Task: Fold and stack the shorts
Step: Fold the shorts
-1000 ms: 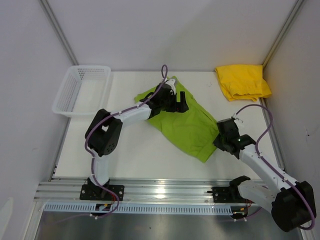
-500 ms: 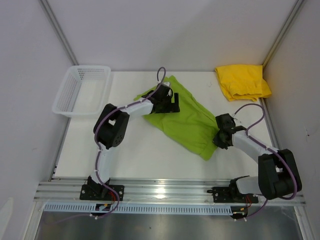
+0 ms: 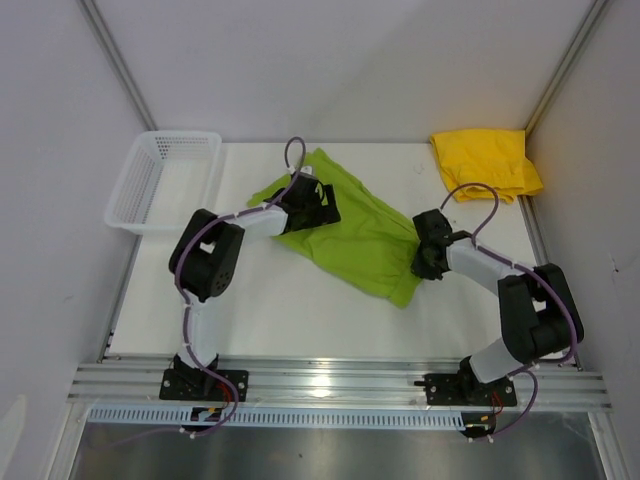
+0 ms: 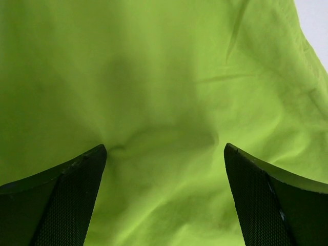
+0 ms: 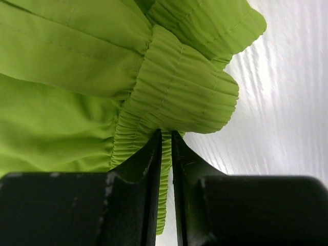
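The lime green shorts (image 3: 355, 235) lie spread across the middle of the table. My left gripper (image 3: 325, 205) is open and presses down on their upper left part; in the left wrist view green cloth (image 4: 164, 92) fills the space between the spread fingers (image 4: 66, 200). My right gripper (image 3: 420, 262) is shut on the ribbed waistband of the green shorts (image 5: 174, 97) at their right edge, the band pinched between the fingers (image 5: 148, 169). The yellow shorts (image 3: 485, 162) lie bunched at the far right corner.
A white mesh basket (image 3: 165, 180) stands at the far left, hanging over the table's edge. Grey walls close in on both sides. The metal rail (image 3: 330, 380) with both arm bases runs along the near edge.
Both grippers have moved left, and the green shorts have slid left with them. The right arm has stretched further over the table with the waistband in its fingers.
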You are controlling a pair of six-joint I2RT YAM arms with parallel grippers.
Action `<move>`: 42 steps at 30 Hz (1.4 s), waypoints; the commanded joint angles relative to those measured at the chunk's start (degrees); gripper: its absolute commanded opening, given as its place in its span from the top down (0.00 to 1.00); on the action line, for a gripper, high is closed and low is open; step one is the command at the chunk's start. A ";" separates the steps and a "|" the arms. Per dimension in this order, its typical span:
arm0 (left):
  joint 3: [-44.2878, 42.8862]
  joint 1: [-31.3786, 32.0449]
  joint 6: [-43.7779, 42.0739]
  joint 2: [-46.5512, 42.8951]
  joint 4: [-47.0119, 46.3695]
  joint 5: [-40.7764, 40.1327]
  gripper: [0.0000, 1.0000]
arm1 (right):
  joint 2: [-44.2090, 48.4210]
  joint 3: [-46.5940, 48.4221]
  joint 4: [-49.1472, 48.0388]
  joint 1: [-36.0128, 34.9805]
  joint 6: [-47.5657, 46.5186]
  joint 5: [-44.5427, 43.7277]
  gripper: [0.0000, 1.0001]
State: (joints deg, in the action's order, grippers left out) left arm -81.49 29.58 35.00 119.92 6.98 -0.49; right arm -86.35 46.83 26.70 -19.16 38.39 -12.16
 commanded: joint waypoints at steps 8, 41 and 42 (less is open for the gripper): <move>28.72 -1.37 8.15 -15.05 -2.93 -7.15 0.01 | -7.35 12.76 3.27 0.44 -13.33 4.42 0.78; 6.53 18.49 -0.55 -19.82 13.76 -9.80 0.01 | -3.30 -9.56 -37.41 17.66 -8.16 48.99 0.12; 5.13 18.67 -0.55 -18.68 13.41 -9.27 0.01 | -3.74 -9.82 -38.81 17.75 -7.98 49.25 0.12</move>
State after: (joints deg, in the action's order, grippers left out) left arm -72.29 47.90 35.46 98.61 20.69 -11.05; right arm -88.79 38.11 -4.97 -2.02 28.80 34.06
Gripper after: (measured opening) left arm 0.993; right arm 0.886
